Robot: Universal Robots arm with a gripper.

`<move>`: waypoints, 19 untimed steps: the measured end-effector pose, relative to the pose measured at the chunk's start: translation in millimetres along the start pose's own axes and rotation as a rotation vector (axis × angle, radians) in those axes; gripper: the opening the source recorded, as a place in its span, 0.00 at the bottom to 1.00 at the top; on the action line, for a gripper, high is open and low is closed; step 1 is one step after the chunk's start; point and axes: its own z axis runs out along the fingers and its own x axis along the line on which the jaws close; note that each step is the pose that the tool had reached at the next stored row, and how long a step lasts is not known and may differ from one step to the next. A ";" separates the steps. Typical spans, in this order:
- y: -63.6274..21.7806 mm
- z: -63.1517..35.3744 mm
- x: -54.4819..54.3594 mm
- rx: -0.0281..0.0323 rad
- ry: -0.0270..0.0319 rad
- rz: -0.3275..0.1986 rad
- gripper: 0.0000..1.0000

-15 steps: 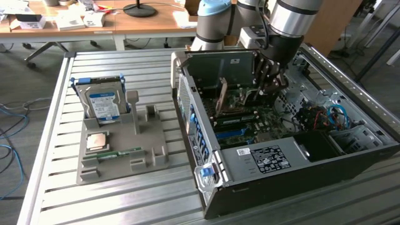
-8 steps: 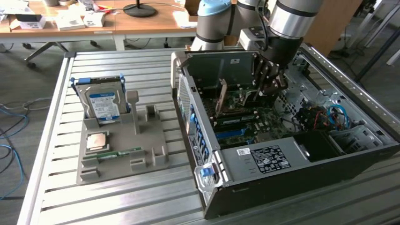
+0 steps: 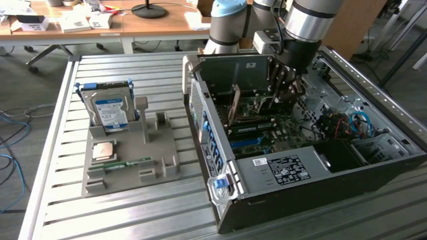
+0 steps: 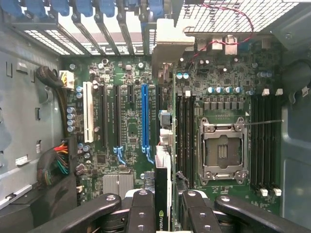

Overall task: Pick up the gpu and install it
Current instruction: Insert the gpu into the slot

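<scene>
The gpu [image 4: 163,187] shows edge-on as a thin card between my fingers [image 4: 141,208], with its silver bracket [image 4: 167,46] toward the case's slotted rear wall. My gripper [image 4: 163,196] is shut on it over the green motherboard [image 4: 131,131]. The card stands just beside the long blue slot [image 4: 145,116], on the side of the black memory slots. Whether its edge sits in a slot is hidden. In the exterior view my gripper [image 3: 288,92] reaches down into the open computer case [image 3: 280,170], and the tan gpu [image 3: 235,104] stands upright inside.
A grey parts holder [image 3: 130,155] on the slatted table carries a silver hard drive with a blue label [image 3: 110,112], a small tan square [image 3: 103,150] and a green memory stick [image 3: 123,164]. Case walls, an empty processor socket [image 4: 221,150] and cable bundles [image 4: 58,160] surround the card.
</scene>
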 end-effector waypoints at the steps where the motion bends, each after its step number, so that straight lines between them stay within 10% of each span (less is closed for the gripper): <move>1: 0.0 0.0 0.0 -0.0001 0.0000 0.000 0.26; 19: 1.5 24.2 0.5 0.0000 -0.0001 0.000 0.26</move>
